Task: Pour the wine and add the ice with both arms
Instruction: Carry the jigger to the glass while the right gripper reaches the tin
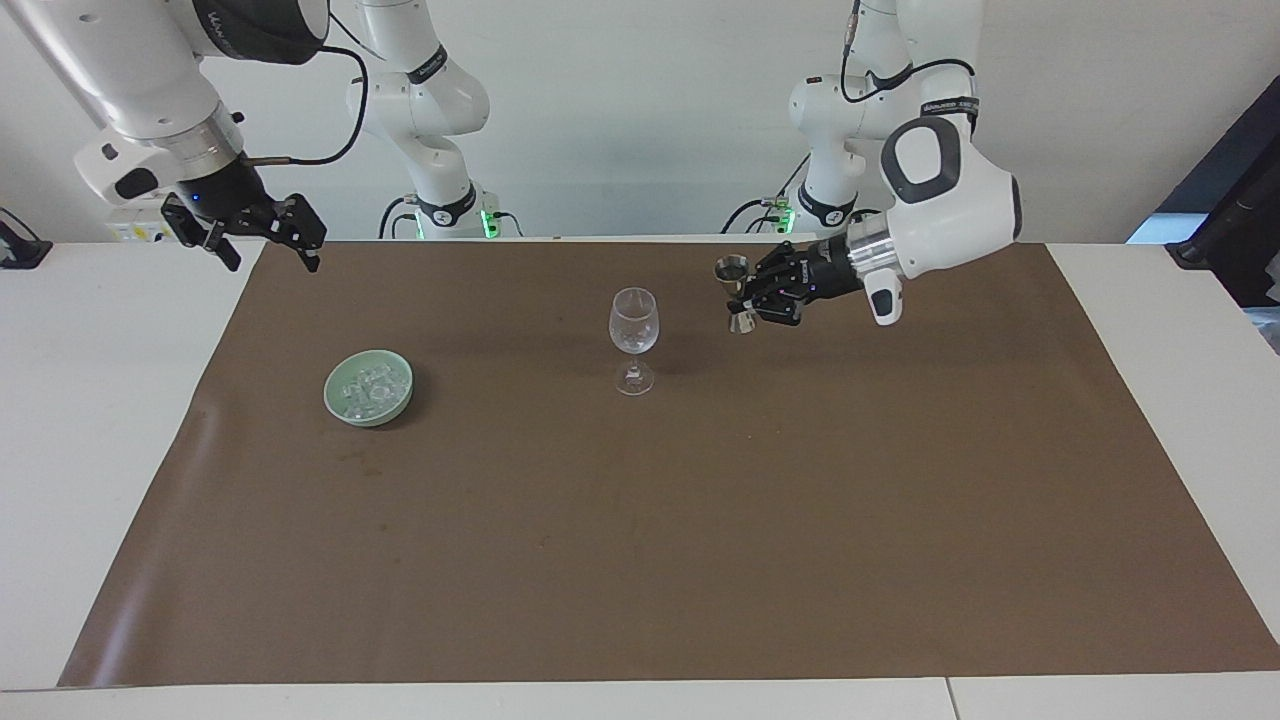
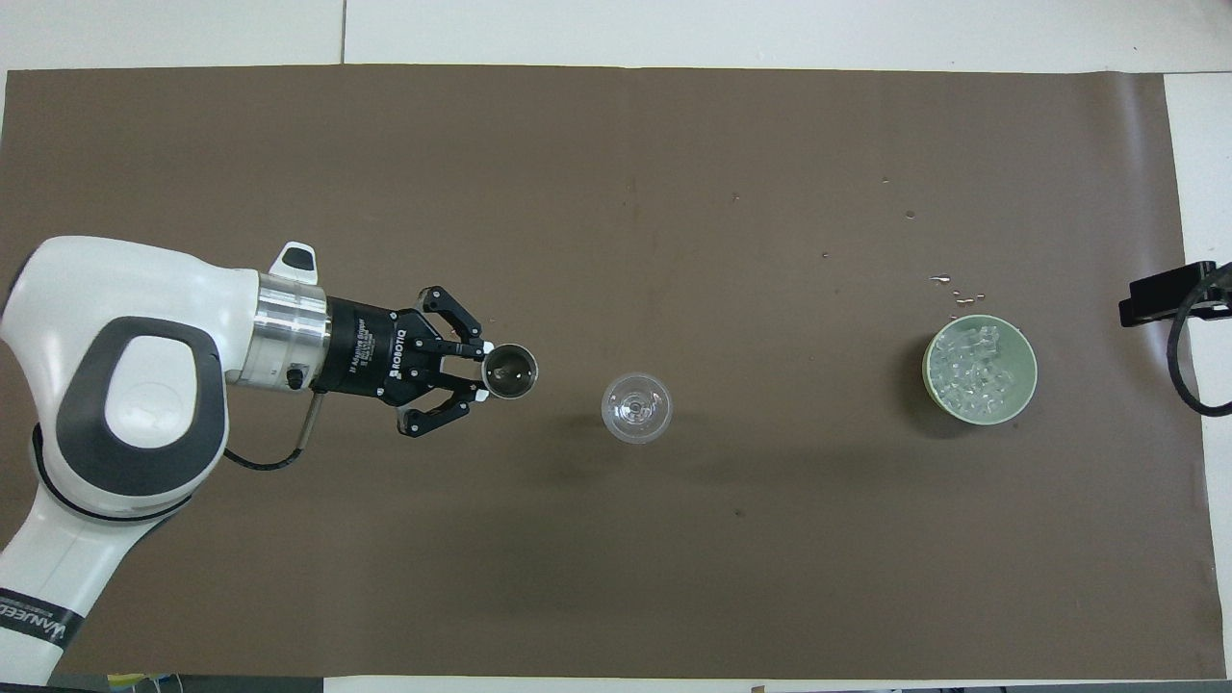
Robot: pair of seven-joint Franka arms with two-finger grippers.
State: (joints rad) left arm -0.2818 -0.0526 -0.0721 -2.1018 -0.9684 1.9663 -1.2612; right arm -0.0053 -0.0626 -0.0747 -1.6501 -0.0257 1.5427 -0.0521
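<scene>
— Where's the ice (image 1: 369, 389)?

— Heaped in the green bowl (image 1: 398, 404), well apart from the wine glass (image 1: 633, 322). Small, slick cubes; pinch one by flat sides. Right gripper (image 1: 268, 243) waits, spread open.

— And the left gripper (image 1: 752, 297)?

— Clamped on a jigger (image 1: 731, 270), just beside the glass.

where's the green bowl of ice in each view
Facing view: the green bowl sits left of the wine glass, at the right arm's end.
Overhead view: the bowl sits at the picture's right.
Shared landmark: the wine glass, mid-table in both.
</scene>
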